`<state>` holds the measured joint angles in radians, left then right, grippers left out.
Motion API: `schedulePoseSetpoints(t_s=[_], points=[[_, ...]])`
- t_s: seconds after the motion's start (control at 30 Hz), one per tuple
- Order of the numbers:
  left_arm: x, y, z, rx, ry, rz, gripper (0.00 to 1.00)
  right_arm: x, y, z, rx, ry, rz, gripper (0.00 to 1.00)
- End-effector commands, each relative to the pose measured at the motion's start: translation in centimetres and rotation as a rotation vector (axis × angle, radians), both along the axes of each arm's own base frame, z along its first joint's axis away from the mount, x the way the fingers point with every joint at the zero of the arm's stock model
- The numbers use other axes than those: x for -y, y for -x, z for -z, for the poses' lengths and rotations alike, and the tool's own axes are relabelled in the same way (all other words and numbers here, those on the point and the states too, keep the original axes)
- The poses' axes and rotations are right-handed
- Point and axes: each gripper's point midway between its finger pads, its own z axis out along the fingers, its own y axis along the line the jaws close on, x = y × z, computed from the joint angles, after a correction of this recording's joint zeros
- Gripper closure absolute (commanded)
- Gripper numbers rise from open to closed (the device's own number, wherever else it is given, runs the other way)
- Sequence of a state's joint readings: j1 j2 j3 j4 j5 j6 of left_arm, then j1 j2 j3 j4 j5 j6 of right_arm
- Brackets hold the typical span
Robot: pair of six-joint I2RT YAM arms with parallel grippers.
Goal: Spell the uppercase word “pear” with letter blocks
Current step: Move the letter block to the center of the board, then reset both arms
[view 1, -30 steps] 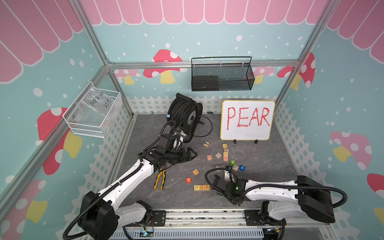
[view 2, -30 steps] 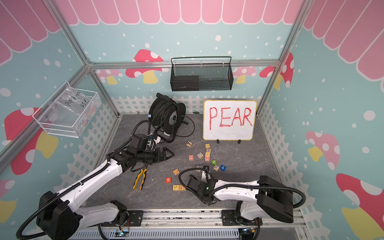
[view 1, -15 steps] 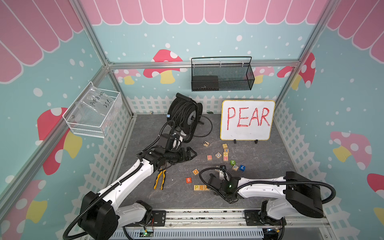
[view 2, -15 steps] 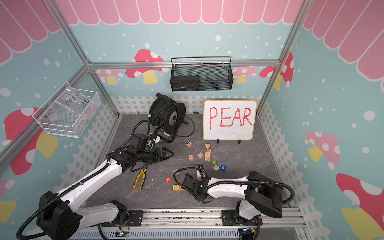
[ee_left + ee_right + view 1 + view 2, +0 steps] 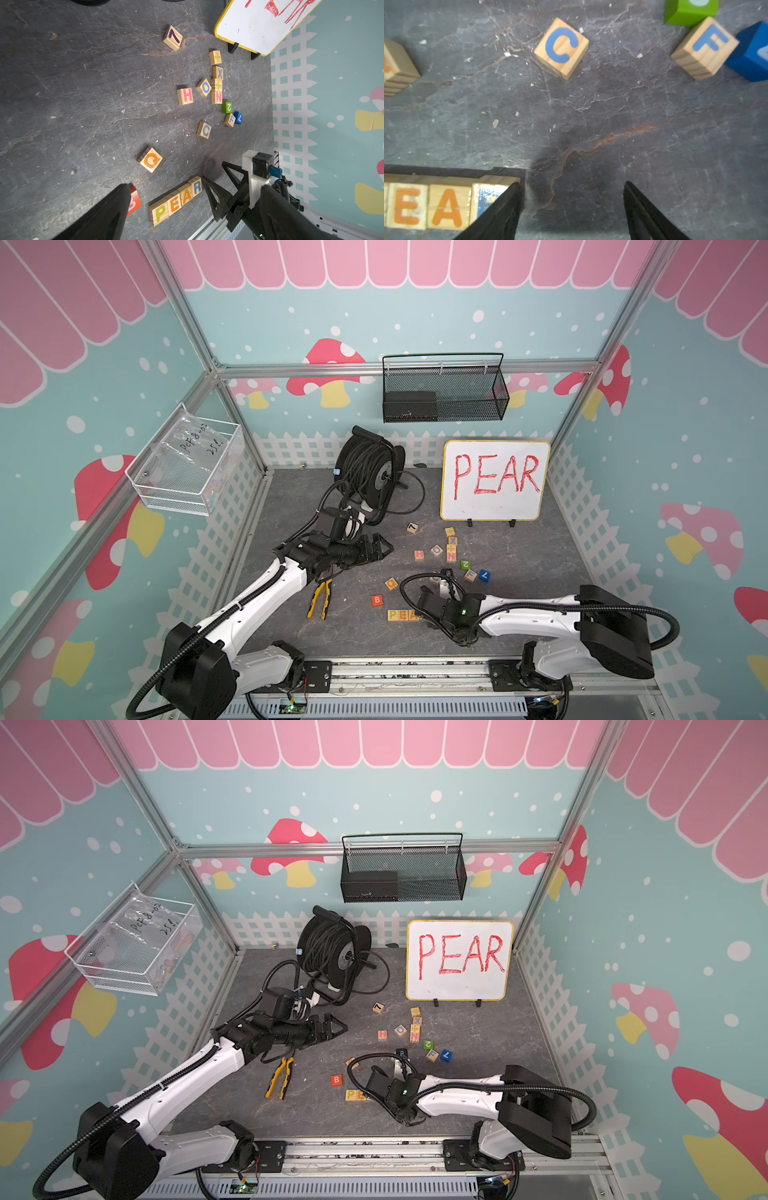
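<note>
1. Left wrist view is the only one with the whole word. The letter blocks (image 5: 175,204) read P-E-A-R, four in one row, faces up, sides touching.
2. Both top views show less. The right arm's wrist covers the R block (image 5: 196,186), so P, E, A show in a top view and only P, E in the next.
3. Right wrist view shows E, A and part of R, blurred at the frame edge. P is out of frame.
4. Position: the row lies near the front edge of the surface (image 5: 519,556). Red B block (image 5: 377,600) sits near the P end, not touching.
5. Axis: the row's long axis runs left to right, along the front rail. P is at the left end, R at the right. Letter tops point toward the whiteboard (image 5: 494,481) at the back.
6. Right claw (image 5: 571,184): wide, with bare surface in the gap and nothing held. One finger (image 5: 500,207) overlaps R's face in the right wrist view. Contact cannot be told.
7. Left claw (image 5: 384,546): wide, empty, well apart from the row, nearer the cable reel (image 5: 370,472). Its own wrist view shows both fingers.
</note>
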<state>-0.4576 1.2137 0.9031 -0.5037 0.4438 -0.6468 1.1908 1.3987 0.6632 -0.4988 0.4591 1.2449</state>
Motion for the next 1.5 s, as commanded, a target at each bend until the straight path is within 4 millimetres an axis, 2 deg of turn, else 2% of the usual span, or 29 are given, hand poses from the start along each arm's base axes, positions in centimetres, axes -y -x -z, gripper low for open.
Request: schedulePoseSetpoints(t_s=[0.0, 0.17, 0.4, 0.5, 0.63, 0.8, 0.93, 0.97, 1.17, 1.33, 1.47], points=[[-0.7, -0.4, 0.7, 0.001, -0.025, -0.028, 0.00, 0.9, -1.2, -1.6, 0.076, 0.015, 0.026, 0.19], [-1.9, -1.1, 1.1, 0.031, -0.082, -0.082, 0.01, 2.1, -4.1, -4.3, 0.175, 0.024, 0.056, 0.15], [-3.9, -2.5, 1.6, 0.089, -0.164, -0.186, 0.01, 5.0, -10.4, -9.4, 0.369, 0.054, 0.070, 0.12], [-5.3, -3.6, 1.5, 0.151, -0.223, -0.247, 0.00, 7.0, -12.8, -11.4, 0.444, 0.079, 0.079, 0.11], [-7.6, -5.4, -0.1, 0.293, -0.338, -0.320, 0.01, 9.8, -15.3, -13.2, 0.526, 0.110, 0.084, 0.09], [-12.5, -7.0, -3.4, 0.484, -0.502, -0.519, 0.01, 14.1, -17.7, -14.5, 0.596, 0.143, 0.144, 0.07], [-14.8, -6.8, -4.8, 0.600, -0.526, -0.611, 0.00, 18.2, -18.4, -13.4, 0.579, 0.180, 0.220, 0.07], [-16.3, -6.8, -5.3, 0.628, -0.550, -0.657, 0.00, 19.2, -18.4, -13.0, 0.572, 0.190, 0.240, 0.07], [-21.6, -4.9, -6.1, 0.795, -0.643, -0.874, 0.01, 24.8, -17.7, -11.8, 0.581, 0.204, 0.402, 0.06], [-25.0, -3.7, -4.7, 0.854, -0.693, -1.004, 0.01, 27.8, -16.8, -11.1, 0.601, 0.200, 0.515, 0.06], [-26.5, -4.1, -2.6, 0.814, -0.757, -1.031, 0.01, 29.4, -16.2, -10.6, 0.602, 0.239, 0.590, 0.06]])
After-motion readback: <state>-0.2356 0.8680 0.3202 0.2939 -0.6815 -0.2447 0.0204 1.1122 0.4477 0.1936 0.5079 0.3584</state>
